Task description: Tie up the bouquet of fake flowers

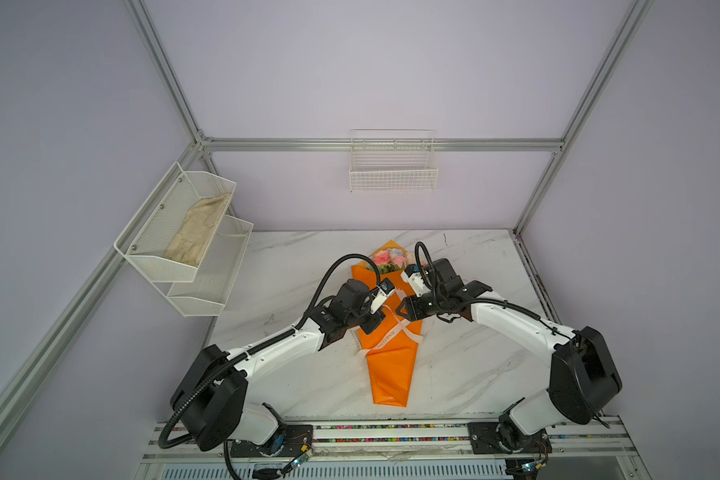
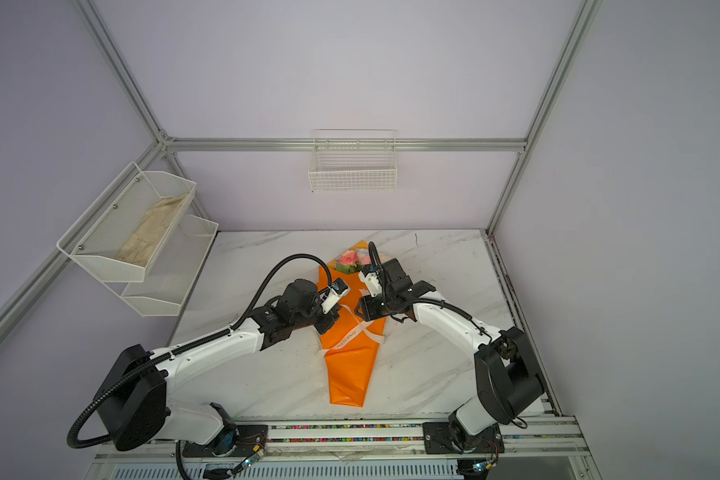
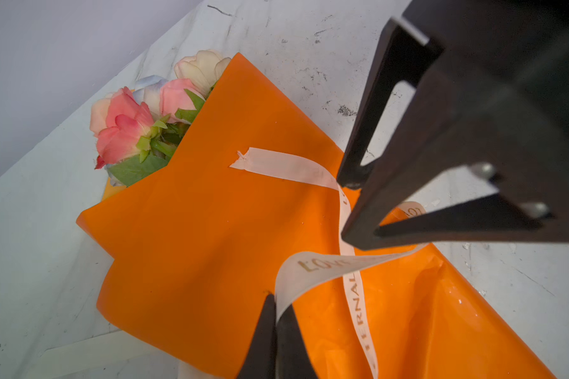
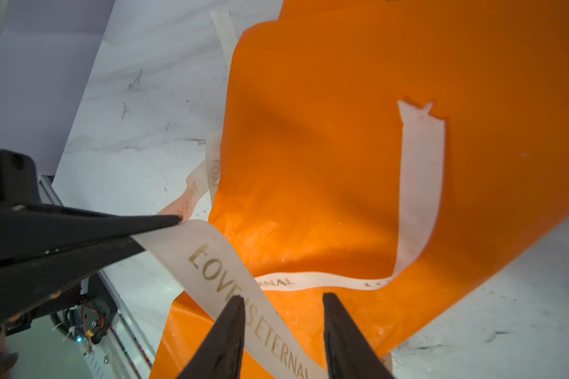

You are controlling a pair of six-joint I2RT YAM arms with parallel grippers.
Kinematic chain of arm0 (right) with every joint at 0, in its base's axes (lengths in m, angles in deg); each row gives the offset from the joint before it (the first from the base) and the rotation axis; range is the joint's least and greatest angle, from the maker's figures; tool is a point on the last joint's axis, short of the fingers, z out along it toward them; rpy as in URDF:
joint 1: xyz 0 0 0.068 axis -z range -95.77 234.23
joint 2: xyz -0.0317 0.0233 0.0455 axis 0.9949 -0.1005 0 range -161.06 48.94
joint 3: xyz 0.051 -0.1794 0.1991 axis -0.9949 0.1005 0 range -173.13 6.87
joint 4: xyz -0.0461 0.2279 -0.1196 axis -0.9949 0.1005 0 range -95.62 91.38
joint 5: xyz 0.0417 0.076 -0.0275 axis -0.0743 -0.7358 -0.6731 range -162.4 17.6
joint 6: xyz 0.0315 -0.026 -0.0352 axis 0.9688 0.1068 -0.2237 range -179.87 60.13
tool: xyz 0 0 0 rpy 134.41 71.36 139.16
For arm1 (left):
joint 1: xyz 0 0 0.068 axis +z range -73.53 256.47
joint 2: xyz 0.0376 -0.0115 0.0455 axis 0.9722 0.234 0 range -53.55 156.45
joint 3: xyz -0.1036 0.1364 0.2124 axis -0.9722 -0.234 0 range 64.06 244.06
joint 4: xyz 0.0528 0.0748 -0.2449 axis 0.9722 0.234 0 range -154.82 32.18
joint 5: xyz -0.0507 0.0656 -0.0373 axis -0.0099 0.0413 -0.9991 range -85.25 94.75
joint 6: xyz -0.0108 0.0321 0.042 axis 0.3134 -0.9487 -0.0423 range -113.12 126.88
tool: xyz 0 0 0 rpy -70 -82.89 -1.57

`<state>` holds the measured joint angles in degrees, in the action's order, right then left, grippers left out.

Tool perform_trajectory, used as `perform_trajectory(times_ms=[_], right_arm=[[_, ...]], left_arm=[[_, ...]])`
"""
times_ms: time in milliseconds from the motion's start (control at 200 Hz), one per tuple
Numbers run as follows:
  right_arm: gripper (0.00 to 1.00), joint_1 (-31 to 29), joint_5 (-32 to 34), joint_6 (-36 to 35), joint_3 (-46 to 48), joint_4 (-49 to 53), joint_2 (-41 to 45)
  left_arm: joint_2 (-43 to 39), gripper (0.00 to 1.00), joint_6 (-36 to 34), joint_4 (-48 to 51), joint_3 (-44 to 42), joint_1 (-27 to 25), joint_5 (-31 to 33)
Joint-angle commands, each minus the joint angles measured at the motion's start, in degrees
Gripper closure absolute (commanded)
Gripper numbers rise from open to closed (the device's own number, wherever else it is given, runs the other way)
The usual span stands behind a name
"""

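The bouquet of fake flowers (image 1: 391, 365) (image 2: 350, 374) lies on the marble table, wrapped in glossy orange paper (image 3: 211, 213) (image 4: 309, 147). Its pink and cream roses (image 1: 385, 259) (image 3: 125, 131) point to the far side. A cream lettered ribbon (image 1: 391, 332) (image 3: 309, 265) (image 4: 217, 259) crosses over the wrap's middle. My left gripper (image 1: 370, 326) (image 3: 274, 297) is shut on one ribbon strand at the wrap's left edge. My right gripper (image 1: 404, 311) (image 4: 283, 297) hangs open just above the wrap. The same strand passes loosely between its fingers, touching one of them.
A white wire basket (image 1: 393, 170) hangs on the back wall. A two-tier mesh shelf (image 1: 184, 249) on the left wall holds a beige cloth (image 1: 200, 228). The arms' base rail (image 1: 391, 432) runs along the table's front edge.
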<state>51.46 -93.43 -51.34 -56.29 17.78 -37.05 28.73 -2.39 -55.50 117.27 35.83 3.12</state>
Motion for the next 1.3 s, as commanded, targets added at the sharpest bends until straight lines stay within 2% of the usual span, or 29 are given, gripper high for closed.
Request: perform_trajectory(times_ms=[0,40,75,130,220,275,395,430,505,570,725,930,1295], right_arm=[[0.62,0.25,8.43,1.63,2.78,-0.86,6.67],[0.67,0.21,6.21,2.6,5.9,-4.9,11.15],[0.67,-0.02,2.08,3.96,9.48,-9.61,14.48],[0.66,-0.01,-2.87,11.24,14.43,-15.72,17.46],[0.66,-0.46,-11.11,17.07,17.39,-17.3,16.11],[0.66,-2.18,-11.62,20.46,18.19,-16.14,14.18],[0.65,-11.32,-4.87,22.99,17.81,-15.04,9.97],[0.64,-12.7,-0.7,24.32,17.03,-13.93,8.61],[0.61,-13.19,9.14,30.73,16.55,-12.82,5.75],[0.59,-14.07,10.36,33.39,16.83,-16.32,4.55],[0.54,-15.19,19.77,44.86,17.12,-19.05,3.26],[0.53,-15.34,23.88,47.89,14.86,-18.99,-0.93],[0.52,-16.94,30.02,48.11,7.32,-9.75,-10.31]], left_arm=[[0.84,1.0,2.77,-1.6,0.38,-0.14,0.79],[1.05,1.0,2.98,-1.29,0.51,-0.14,1.13],[1.32,1.0,3.34,-1.01,0.68,-0.2,1.45],[1.7,1.0,3.94,-0.85,0.68,-0.14,1.63],[2.26,1.0,4.85,-0.4,0.84,-0.02,1.46],[2.57,1.0,5.46,-0.19,0.93,-0.05,1.36],[3.48,1.0,6.33,-0.02,1.45,-0.04,0.81],[3.81,1.0,6.51,0.25,1.86,0.01,0.84],[4.12,1.0,6.71,0.67,2.33,0.01,0.62],[4.2,1.0,6.89,0.44,2.25,-0.05,0.49],[4.86,1.0,8.02,1.02,2.84,0.06,0.57],[5.94,1.0,9.67,1.54,3.22,0.21,0.09],[7.95,1.0,12.57,2.81,4.09,1.59,-2.41]])
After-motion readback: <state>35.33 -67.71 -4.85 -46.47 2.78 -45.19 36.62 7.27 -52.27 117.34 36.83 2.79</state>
